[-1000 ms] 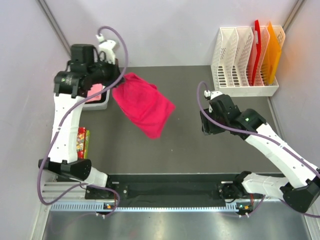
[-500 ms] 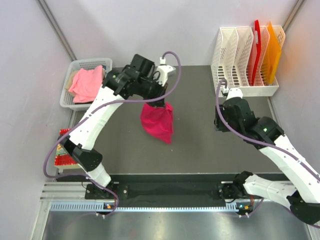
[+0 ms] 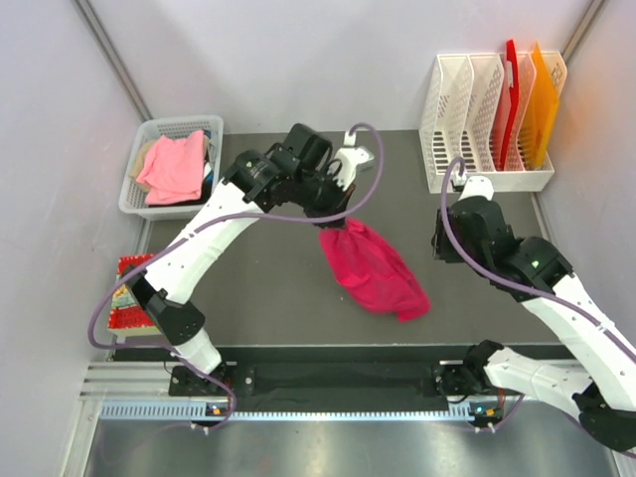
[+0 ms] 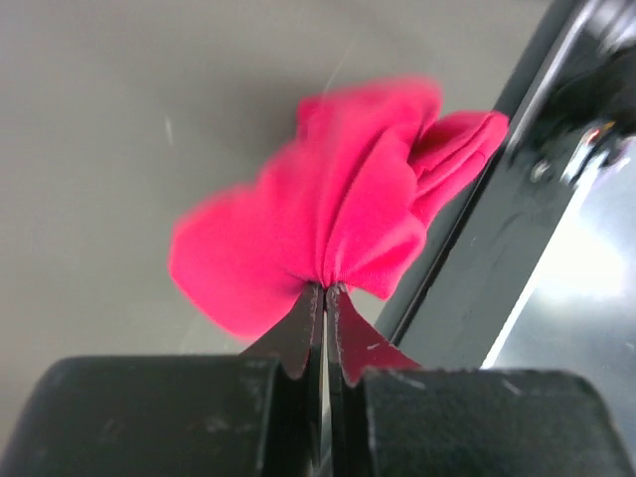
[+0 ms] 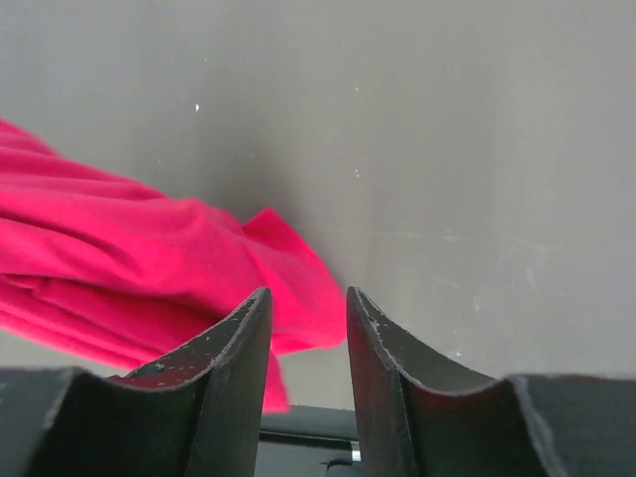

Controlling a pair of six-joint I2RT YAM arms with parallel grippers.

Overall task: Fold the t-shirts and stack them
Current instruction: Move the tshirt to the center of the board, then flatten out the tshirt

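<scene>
top external view, from the left: a colourful packet (image 3: 124,298) lies at the far left edge beside the desk (image 3: 258,288). behind it stands a white basket (image 3: 129,194) holding a pale salmon-pink shirt (image 3: 174,164), bunched up with a bit of tan cloth beside it. the left arm (image 3: 214,224) reaches from its near base up and across to the middle of the desk, and the left jaws are clamped on the upper end of the bright magenta shirt (image 3: 373,268). that shirt trails from the jaws toward the near right in a crumpled strip over the middle of the desk, and i cannot tell how much of it touches the surface. the right arm (image 3: 537,268) stands just right of the shirt without touching it. at the far right corner a white rack (image 3: 467,109) holds a red board (image 3: 512,89) and an orange board (image 3: 542,99) upright. in the left wrist view the jaws are pressed together on a gathered pinch of the magenta shirt (image 4: 328,209), which fans out blurred below them, with a dark rail (image 4: 497,229) to its right. in the right wrist view the right jaws stand apart with nothing between them, the magenta shirt (image 5: 129,268) hanging in folds to their left over the grey desk (image 5: 447,149).
</scene>
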